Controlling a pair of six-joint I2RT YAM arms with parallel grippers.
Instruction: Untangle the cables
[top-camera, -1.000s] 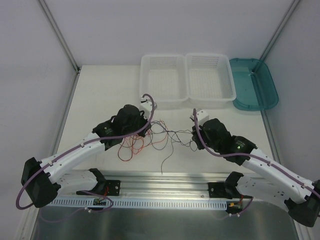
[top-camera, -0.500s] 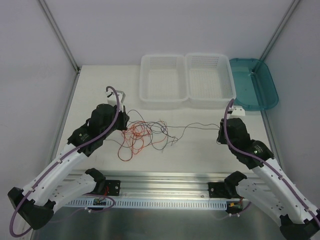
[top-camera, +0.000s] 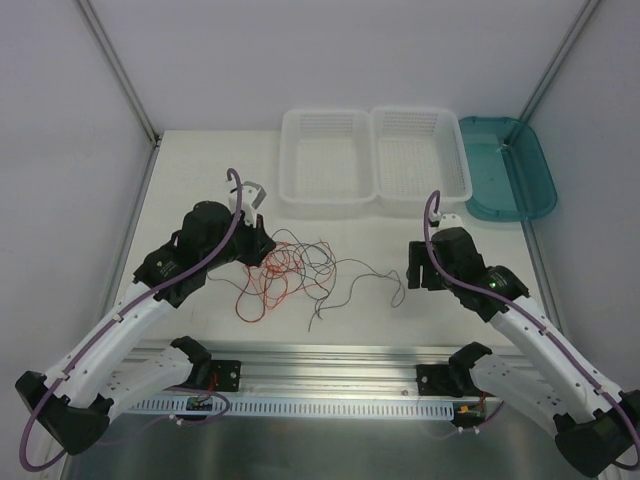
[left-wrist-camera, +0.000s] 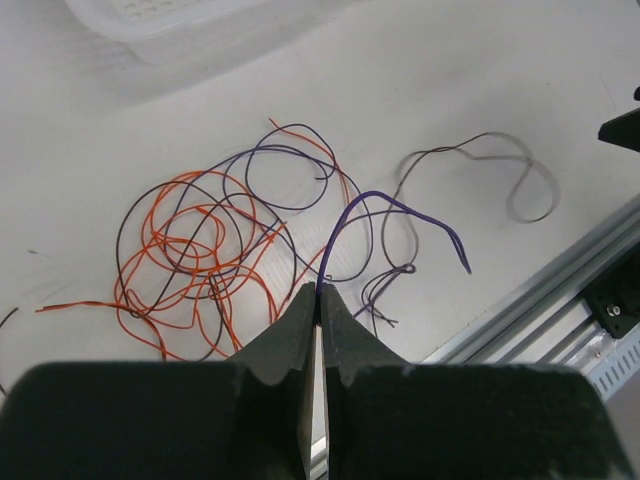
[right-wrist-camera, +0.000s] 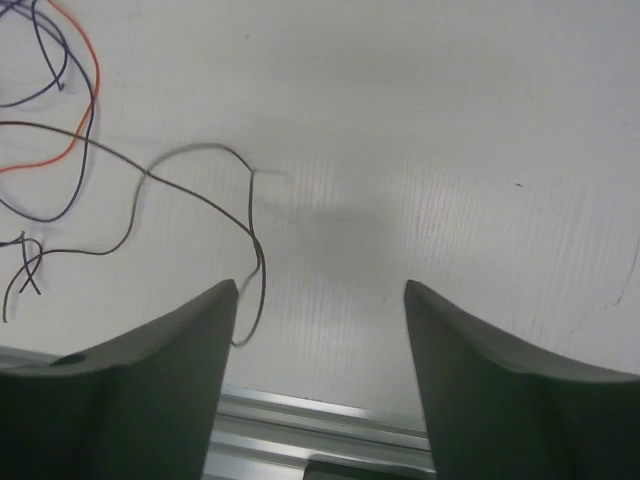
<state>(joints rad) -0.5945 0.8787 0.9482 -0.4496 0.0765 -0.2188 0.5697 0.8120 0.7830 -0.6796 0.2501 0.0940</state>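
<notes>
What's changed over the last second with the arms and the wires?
The left gripper pulled left and the right gripper right, stretching a dark wire taut. Then the right opened and dropped it; it now lies slack on the table. The left stays shut on a purple wire beside the orange tangle. The baskets and teal tray are unchanged.

Two white baskets (top-camera: 325, 165) sit beside a teal tray (top-camera: 508, 175).
</notes>
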